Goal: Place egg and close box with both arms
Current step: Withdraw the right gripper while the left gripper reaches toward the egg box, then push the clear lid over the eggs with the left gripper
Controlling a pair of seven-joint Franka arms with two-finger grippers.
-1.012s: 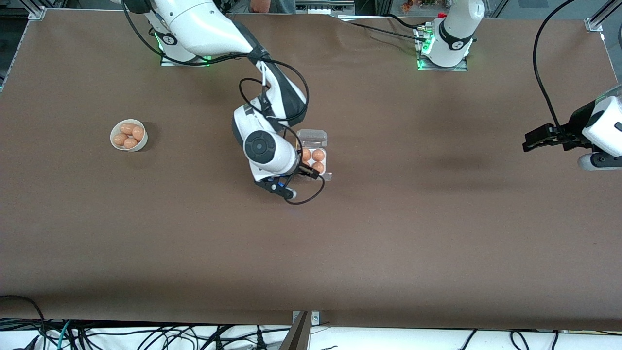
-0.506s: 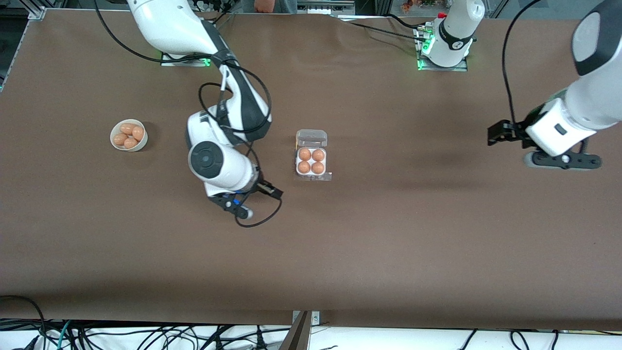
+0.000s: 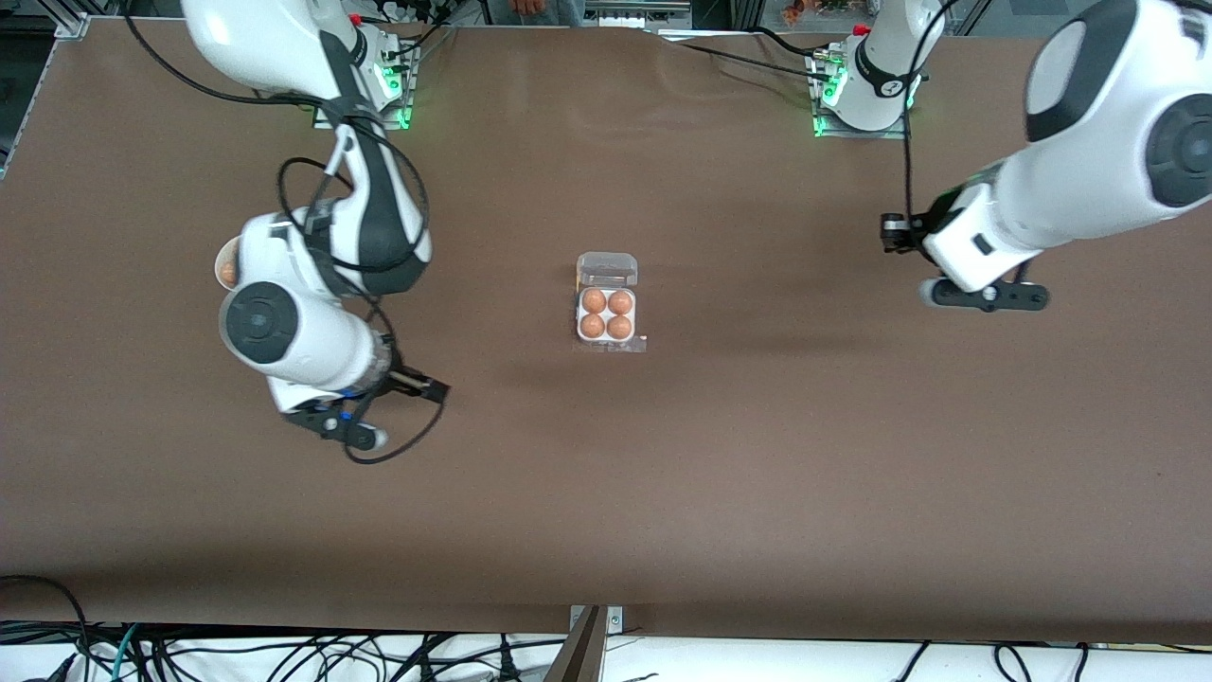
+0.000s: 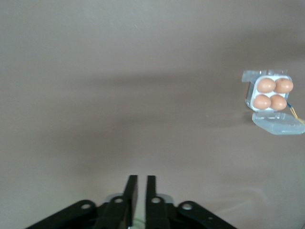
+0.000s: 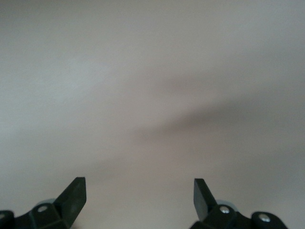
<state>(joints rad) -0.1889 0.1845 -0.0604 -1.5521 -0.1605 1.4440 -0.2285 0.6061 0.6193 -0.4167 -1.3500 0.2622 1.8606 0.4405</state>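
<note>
The box (image 3: 606, 315) sits mid-table, a white tray whose cells each hold a tan-orange egg (image 3: 594, 301). Its clear lid (image 3: 607, 268) lies open, farther from the front camera than the tray. My right gripper (image 3: 431, 386) hangs open and empty over bare table toward the right arm's end; its wrist view (image 5: 139, 183) shows only table. My left gripper (image 3: 887, 234) is shut and empty over bare table toward the left arm's end. In the left wrist view (image 4: 141, 177) the box (image 4: 271, 94) and its open lid (image 4: 279, 125) show farther off.
A round white bowl (image 3: 223, 268) with eggs stands toward the right arm's end, mostly hidden under the right arm. Black cables loop around the right wrist (image 3: 379, 453). The arm bases stand along the edge farthest from the front camera.
My right arm has swung away from the box toward its own end, uncovering the tray and covering the bowl. My left arm has moved in from the table's end toward the box.
</note>
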